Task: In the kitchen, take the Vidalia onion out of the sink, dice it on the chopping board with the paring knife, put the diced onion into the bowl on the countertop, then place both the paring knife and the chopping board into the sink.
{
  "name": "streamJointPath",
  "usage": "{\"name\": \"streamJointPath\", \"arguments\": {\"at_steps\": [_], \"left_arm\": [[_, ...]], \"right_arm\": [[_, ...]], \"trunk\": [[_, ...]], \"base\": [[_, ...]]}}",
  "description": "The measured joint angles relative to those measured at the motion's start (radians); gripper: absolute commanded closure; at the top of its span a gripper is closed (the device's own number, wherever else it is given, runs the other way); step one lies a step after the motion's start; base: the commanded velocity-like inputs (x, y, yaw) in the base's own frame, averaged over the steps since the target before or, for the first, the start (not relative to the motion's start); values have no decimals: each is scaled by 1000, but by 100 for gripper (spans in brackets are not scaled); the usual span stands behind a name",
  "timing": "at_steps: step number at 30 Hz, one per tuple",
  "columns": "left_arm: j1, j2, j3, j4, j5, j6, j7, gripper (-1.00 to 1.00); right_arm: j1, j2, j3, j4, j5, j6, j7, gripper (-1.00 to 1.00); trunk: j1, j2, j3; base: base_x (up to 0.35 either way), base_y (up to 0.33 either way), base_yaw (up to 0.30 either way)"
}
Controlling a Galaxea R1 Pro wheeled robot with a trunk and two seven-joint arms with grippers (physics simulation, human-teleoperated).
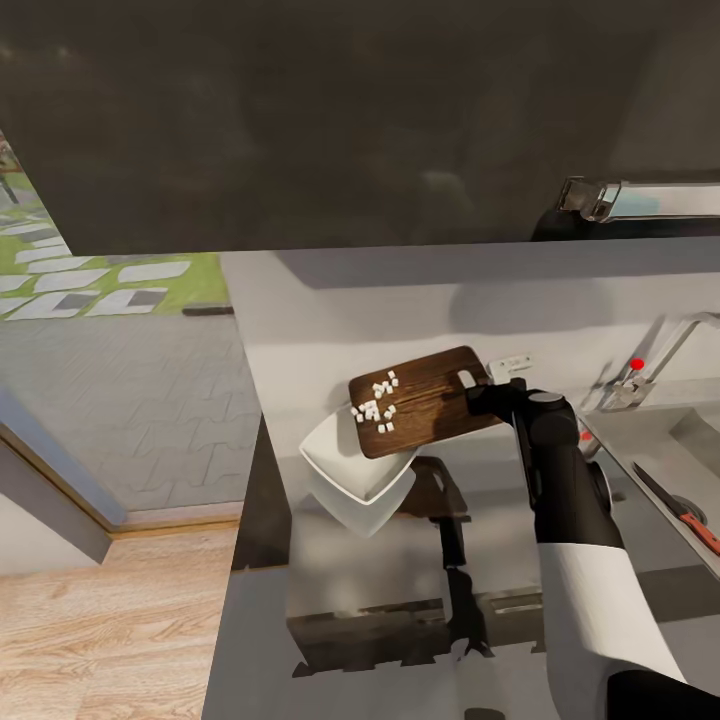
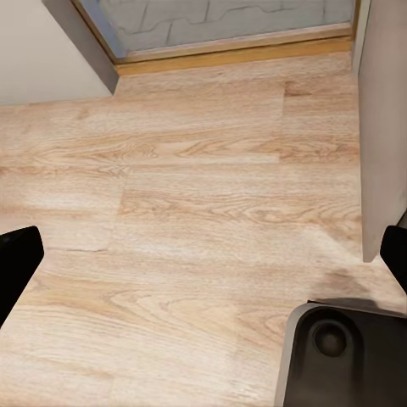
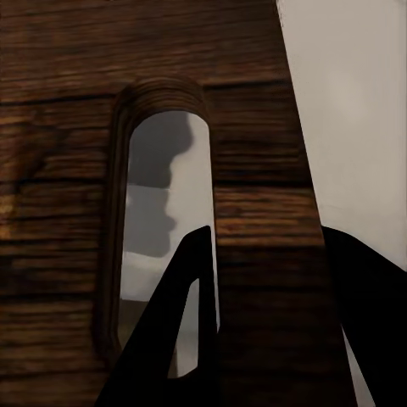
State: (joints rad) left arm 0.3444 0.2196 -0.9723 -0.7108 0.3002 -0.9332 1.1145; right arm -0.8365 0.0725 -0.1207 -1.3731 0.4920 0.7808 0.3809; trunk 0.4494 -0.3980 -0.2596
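My right gripper is shut on the slot end of the dark brown chopping board and holds it tilted above the countertop. The board's lower end hangs over the white bowl. Small white cubes of diced onion lie on that lower end. In the right wrist view one finger passes through the oval slot of the chopping board. The paring knife lies in the sink at the right. My left gripper hangs open over the wooden floor.
The chrome faucet with its red knob stands behind the sink. A dark wall cabinet hangs above the counter. The counter's left edge drops to paved and wooden floor. My dark base shows beneath the left gripper.
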Motion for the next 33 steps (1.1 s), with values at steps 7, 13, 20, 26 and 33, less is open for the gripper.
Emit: {"name": "streamJointPath", "arguments": {"at_steps": [7, 13, 20, 26, 33], "left_arm": [[0, 0, 0, 0, 0, 0, 0, -100], [0, 0, 0, 0, 0, 0, 0, -100], [0, 0, 0, -1, 0, 0, 0, -100], [0, 0, 0, 0, 0, 0, 1, -100], [0, 0, 0, 0, 0, 0, 0, -100]], "right_arm": [[0, 5, 0, 26, 1, -25, -31, 100], [0, 21, 0, 27, 1, -25, -53, 100], [0, 25, 0, 27, 0, -25, -54, 100], [0, 26, 0, 27, 1, -26, -54, 100], [0, 26, 0, 27, 1, -26, -54, 100]], "trunk": [[0, 0, 0], [0, 0, 0], [0, 0, 0], [0, 0, 0], [0, 0, 0]], "base": [[0, 0, 0], [0, 0, 0], [0, 0, 0], [0, 0, 0], [0, 0, 0]]}}
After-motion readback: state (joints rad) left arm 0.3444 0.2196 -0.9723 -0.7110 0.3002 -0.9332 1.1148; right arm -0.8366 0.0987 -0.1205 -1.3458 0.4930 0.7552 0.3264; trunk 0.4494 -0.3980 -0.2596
